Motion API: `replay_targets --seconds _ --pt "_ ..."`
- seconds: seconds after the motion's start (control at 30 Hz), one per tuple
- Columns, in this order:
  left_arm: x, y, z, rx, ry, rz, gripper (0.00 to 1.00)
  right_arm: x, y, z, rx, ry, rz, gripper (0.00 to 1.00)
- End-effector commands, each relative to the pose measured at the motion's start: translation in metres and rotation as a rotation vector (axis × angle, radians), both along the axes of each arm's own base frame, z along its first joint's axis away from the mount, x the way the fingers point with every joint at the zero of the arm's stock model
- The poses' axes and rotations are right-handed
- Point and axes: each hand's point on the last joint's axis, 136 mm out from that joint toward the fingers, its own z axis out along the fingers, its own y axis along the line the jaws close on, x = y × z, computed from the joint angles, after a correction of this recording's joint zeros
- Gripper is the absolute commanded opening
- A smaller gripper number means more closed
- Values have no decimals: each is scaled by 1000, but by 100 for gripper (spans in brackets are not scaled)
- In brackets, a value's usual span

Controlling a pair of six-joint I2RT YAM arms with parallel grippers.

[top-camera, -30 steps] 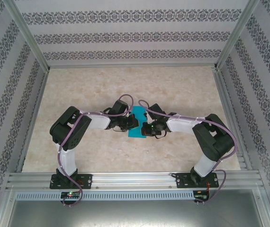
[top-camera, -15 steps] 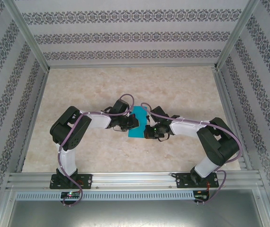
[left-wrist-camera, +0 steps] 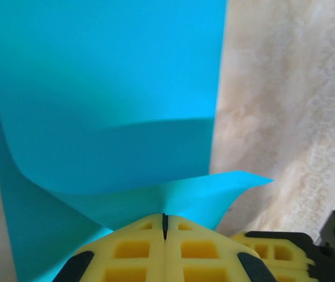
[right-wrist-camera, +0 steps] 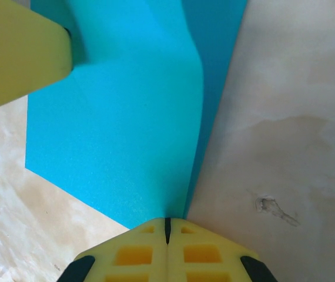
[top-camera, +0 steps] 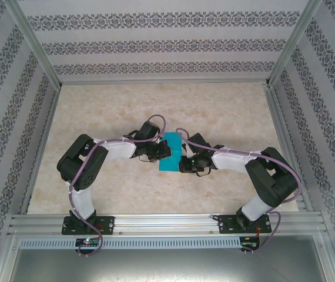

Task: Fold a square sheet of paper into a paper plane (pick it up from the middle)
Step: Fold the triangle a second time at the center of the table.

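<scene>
Left hand point(left-wrist-camera: 164, 218) stays pinched on sheet point(left-wrist-camera: 109, 88); elbow point(top-camera: 79, 161) swung outward.

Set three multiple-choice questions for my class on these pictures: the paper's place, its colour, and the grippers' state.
1. Where is the paper?
A. In the middle of the table. B. At its far edge. C. At its left edge.
2. What colour is it?
A. Red. B. Teal-blue. C. White.
3. The left gripper and right gripper are:
A. both open. B. both shut on the paper. C. both away from it.
Key: 1A, the top view shows it mid-table; 2B, all views show teal; 3B, each wrist view shows closed yellow fingers pinching the paper.
</scene>
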Motion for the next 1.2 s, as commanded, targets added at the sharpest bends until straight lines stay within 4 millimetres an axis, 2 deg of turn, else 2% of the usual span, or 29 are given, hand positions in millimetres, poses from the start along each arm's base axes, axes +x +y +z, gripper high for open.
replay_targets --seconds 0.0,0.2,0.47,0.77,0.93,1.17 --pt "-15 -13 11 2 -43 -67 1 -31 -32 -30 -153 112 -16 0" --pt "-29 -19 -4 21 -20 -80 0 -34 -33 -32 -158 121 -14 0" --pt "-34 -29 -10 -37 1 -105 0 -35 -33 -32 -157 129 -11 0" --pt "-24 -34 -12 -35 -39 -107 0 -37 -35 -34 -171 139 -4 0" --pt "-27 -28 -27 4 -21 -104 0 -39 -36 -34 -185 147 0 0" --pt "-28 -4 -45 129 -19 -66 0 -48 -44 -43 -228 185 29 0"
